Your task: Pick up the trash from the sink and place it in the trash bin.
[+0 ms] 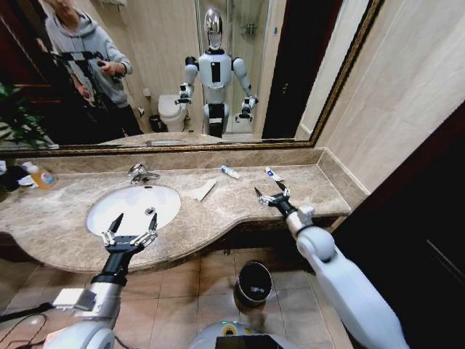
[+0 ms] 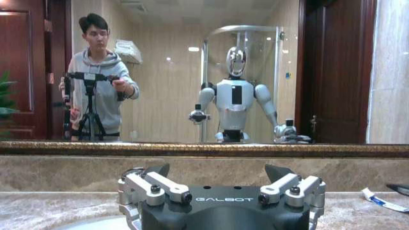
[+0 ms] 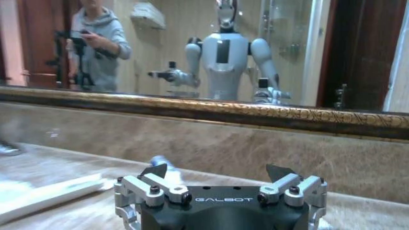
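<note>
Sink (image 1: 109, 211) bare, tubes (image 1: 229, 171) on counter (image 1: 218, 218)

My head camera looks down on the mirror (image 1: 182, 73) from farther back. Both my wrist cameras sit low over the tabletop (image 1: 218, 218), near the mirror, facing it.

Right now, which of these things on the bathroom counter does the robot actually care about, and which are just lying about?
Job:
white oval sink
folded white paper
small white tube with blue marks
second white tube
round black trash bin
open left gripper
open right gripper

Lying about:
yellow-orange soap bottle
chrome faucet
</note>
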Motion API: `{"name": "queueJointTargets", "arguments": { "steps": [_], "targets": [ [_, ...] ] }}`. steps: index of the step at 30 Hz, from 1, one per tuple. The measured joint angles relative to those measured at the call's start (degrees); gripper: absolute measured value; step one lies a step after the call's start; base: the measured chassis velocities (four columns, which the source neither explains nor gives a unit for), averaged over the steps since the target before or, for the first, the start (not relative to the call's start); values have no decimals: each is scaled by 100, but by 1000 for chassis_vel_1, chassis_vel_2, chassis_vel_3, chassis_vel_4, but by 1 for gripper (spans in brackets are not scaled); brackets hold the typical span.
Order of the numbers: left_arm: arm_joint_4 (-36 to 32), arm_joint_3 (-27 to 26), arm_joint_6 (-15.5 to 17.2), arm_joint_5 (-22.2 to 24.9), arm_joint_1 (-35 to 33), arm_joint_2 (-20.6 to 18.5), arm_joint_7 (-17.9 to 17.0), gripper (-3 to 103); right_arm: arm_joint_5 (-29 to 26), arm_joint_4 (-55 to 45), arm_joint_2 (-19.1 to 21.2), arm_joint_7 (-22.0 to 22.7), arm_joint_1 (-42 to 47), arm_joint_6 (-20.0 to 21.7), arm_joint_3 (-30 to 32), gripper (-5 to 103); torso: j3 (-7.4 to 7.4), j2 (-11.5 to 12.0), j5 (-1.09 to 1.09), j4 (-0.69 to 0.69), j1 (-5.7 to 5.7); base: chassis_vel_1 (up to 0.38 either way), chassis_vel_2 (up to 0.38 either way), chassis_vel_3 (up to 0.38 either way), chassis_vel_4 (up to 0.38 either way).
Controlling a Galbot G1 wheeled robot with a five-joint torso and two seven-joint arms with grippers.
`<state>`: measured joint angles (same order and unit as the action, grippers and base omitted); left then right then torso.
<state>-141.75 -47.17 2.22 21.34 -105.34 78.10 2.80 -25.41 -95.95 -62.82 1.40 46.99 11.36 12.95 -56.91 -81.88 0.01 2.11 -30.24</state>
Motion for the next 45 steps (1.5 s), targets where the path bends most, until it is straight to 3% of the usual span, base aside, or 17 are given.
{"name": "queueJointTargets", "arguments": {
  "steps": [8,18,33,45],
  "targets": [
    [0,0,0,0,0,0,0,100,82,1524,-373,-21,-1277,-53,-334,100,1,0,-2,1,0,0,0,0,0],
    [0,0,0,0,0,-1,0,100,261,2176,-419,-88,-1389,-78,-81,100,1,0,-1,-4,2,0,0,0,0],
    [0,0,0,0,0,-1,0,100,634,4184,-1174,-411,-2632,-545,-353,100,1,0,-2,0,1,0,0,0,0],
    [0,0,0,0,0,-1,0,100,723,5207,-1458,-502,-3149,-824,-357,100,1,0,-2,0,1,0,0,0,0]
  ]
}}
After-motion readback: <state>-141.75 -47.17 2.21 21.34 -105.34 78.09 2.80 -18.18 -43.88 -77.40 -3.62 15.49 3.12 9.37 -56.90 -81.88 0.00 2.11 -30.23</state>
